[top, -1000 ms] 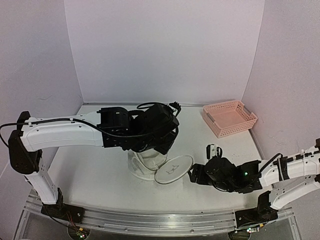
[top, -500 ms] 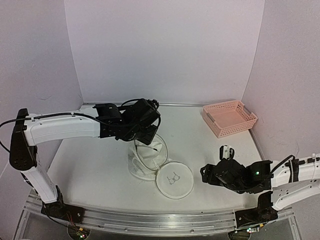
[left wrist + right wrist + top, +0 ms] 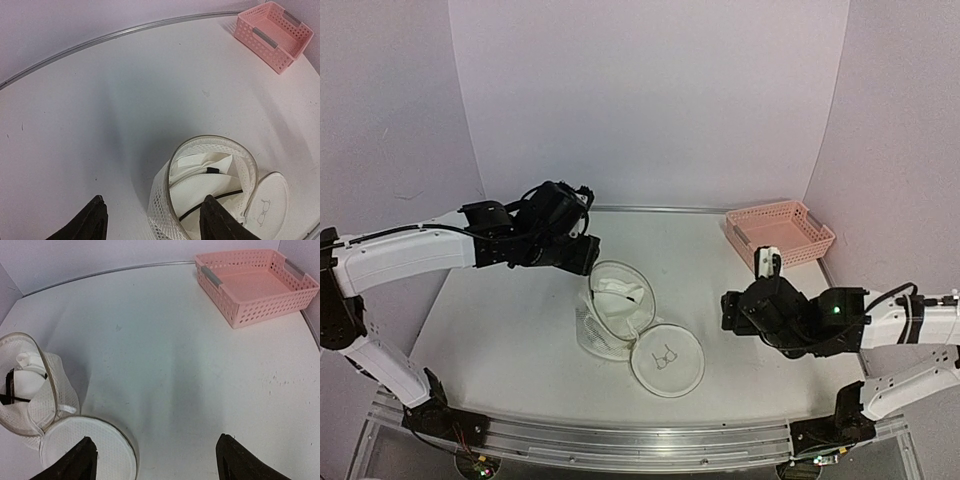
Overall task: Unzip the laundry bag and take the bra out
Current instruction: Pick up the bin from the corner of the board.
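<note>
The laundry bag lies open mid-table, its ring rim tilted up. Its round lid, with the small black bra drawing, lies flat beside it. The white bra with a thin black strap sits inside the bag, and shows in the left wrist view and the right wrist view. My left gripper is open and empty, up and left of the bag. My right gripper is open and empty, right of the lid.
A pink lattice basket stands at the far right by the wall; it also shows in the left wrist view and the right wrist view. White walls enclose the table on three sides.
My left gripper has drawn back left and away from the bag. The lid has dropped flat. My right gripper has moved up and away from the near edge.
</note>
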`<action>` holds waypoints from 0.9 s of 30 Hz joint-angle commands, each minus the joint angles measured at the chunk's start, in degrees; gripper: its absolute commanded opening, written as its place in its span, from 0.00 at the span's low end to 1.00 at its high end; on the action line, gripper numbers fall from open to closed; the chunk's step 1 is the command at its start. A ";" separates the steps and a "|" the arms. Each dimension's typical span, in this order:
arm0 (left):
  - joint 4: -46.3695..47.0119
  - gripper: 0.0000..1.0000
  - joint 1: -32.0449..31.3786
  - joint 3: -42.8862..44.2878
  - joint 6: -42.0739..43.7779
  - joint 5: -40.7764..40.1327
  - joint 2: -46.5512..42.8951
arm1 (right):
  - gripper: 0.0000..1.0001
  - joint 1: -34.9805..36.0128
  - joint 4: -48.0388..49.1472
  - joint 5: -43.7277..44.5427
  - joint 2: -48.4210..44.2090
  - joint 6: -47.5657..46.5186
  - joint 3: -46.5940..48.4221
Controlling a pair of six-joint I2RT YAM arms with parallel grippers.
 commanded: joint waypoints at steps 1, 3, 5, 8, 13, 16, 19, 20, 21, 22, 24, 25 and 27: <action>3.59 0.65 1.92 -0.68 0.69 4.55 -4.20 | 0.83 -5.86 -0.11 1.40 6.12 -13.04 8.98; 3.56 0.67 3.37 -0.44 1.37 7.45 -5.12 | 0.85 -8.74 -0.19 0.46 8.92 -15.87 12.31; 3.26 0.69 6.08 0.03 2.16 11.35 -6.35 | 0.88 -11.30 -0.20 0.10 12.11 -17.76 15.45; 2.37 0.72 9.25 0.78 3.35 13.63 -7.23 | 0.89 -15.07 -0.20 -1.39 16.06 -19.79 20.20; 1.06 0.76 11.91 1.58 4.21 15.67 -8.12 | 0.90 -21.17 -0.08 -4.97 22.36 -21.60 29.41; -0.24 0.78 12.49 3.40 4.86 16.61 -8.68 | 0.90 -25.21 -0.11 -8.17 25.27 -21.52 34.37; -3.37 0.81 13.63 6.04 5.95 15.87 -8.75 | 0.91 -29.34 -0.11 -10.03 28.68 -20.26 39.44; -3.99 0.82 14.20 6.43 6.41 15.85 -8.70 | 0.91 -30.53 -0.11 -10.40 29.93 -19.56 40.99; -4.13 0.82 14.67 6.44 6.79 15.67 -8.70 | 0.91 -31.74 -0.11 -11.10 31.10 -18.99 42.62; -4.10 0.82 15.20 6.22 7.06 15.27 -8.62 | 0.91 -32.96 -0.11 -11.72 32.56 -18.24 44.32; -4.06 0.83 16.13 5.53 7.27 14.99 -8.16 | 0.91 -35.29 -0.03 -12.85 36.32 -16.89 48.13; -3.94 0.83 16.64 5.00 7.24 15.11 -8.21 | 0.92 -36.31 -0.02 -13.35 38.06 -16.22 49.83; -3.37 0.83 17.74 3.78 6.95 15.78 -8.42 | 0.92 -38.21 -0.10 -13.74 41.51 -15.12 53.44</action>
